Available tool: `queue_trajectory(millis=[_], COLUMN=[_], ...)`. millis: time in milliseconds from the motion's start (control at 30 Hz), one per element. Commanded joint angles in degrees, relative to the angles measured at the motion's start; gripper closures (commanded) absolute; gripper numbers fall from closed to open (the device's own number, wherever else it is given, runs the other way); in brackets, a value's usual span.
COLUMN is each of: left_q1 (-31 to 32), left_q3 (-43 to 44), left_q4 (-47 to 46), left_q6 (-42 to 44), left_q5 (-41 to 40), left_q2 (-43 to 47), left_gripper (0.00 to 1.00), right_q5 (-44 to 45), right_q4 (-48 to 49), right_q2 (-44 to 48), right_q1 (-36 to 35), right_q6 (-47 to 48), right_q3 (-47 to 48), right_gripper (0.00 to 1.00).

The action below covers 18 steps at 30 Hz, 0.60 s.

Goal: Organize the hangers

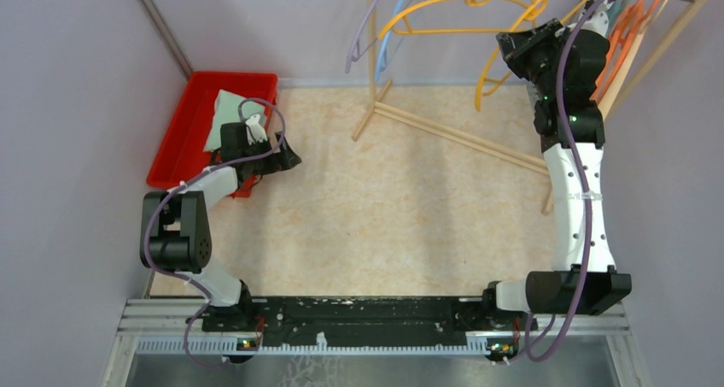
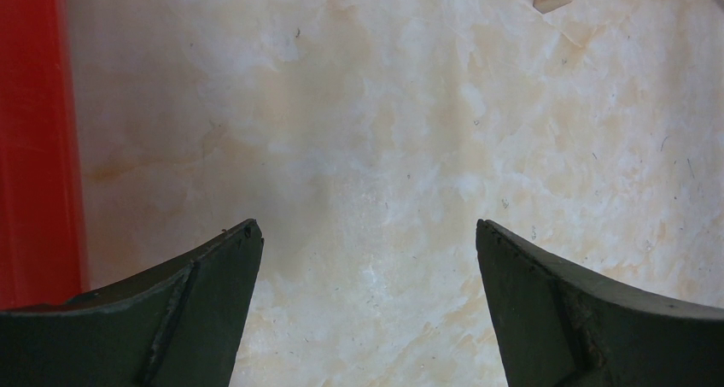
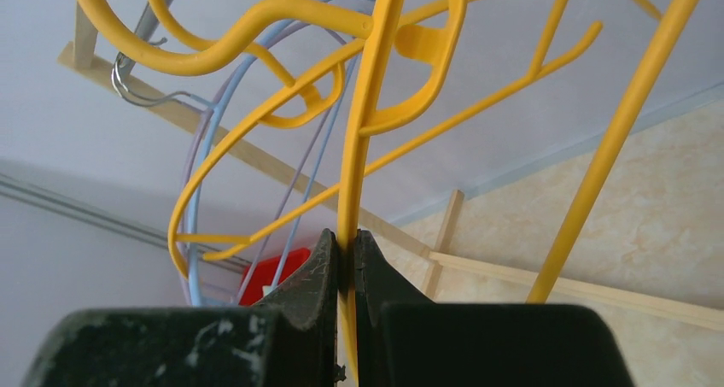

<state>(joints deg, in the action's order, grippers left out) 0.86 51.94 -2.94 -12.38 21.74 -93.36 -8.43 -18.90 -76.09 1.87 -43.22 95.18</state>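
A red bin [image 1: 175, 139] sits at the far left of the table [image 1: 384, 225]. It holds a flat pale green item [image 1: 224, 112] that cannot be identified. The left gripper [image 2: 367, 225] hovers over the table just beside the bin, jaws spread wide, gripping nothing. At the far right, the right gripper [image 3: 347, 255] is clamped tight on a thin bar of a yellow hanger [image 3: 369, 105] up at the wooden rack [image 1: 444, 131]. A light blue hanger [image 3: 195, 267] and orange hangers [image 1: 627, 24] are nearby.
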Motion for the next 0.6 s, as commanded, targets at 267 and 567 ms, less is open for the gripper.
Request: queue_trajectory(millis=[267, 567], left_q1=[-0.19, -0.18], left_q3=[1.54, 1.25], left_q4=[-1.63, -1.45], left_q6=[0.91, 1.04], left_q5=[1.11, 0.93], left_q2=[0.33, 0.5], left_gripper=[0.0, 0.0], right_q5=[2.73, 2.22], right_q4=[3.46, 2.84], right_q2=[-2.38, -2.52], right_q1=[2.86, 6.07], right_q6=[0.72, 0.35], right_q3=[4.32, 0.29], right_gripper=[1.0, 1.0])
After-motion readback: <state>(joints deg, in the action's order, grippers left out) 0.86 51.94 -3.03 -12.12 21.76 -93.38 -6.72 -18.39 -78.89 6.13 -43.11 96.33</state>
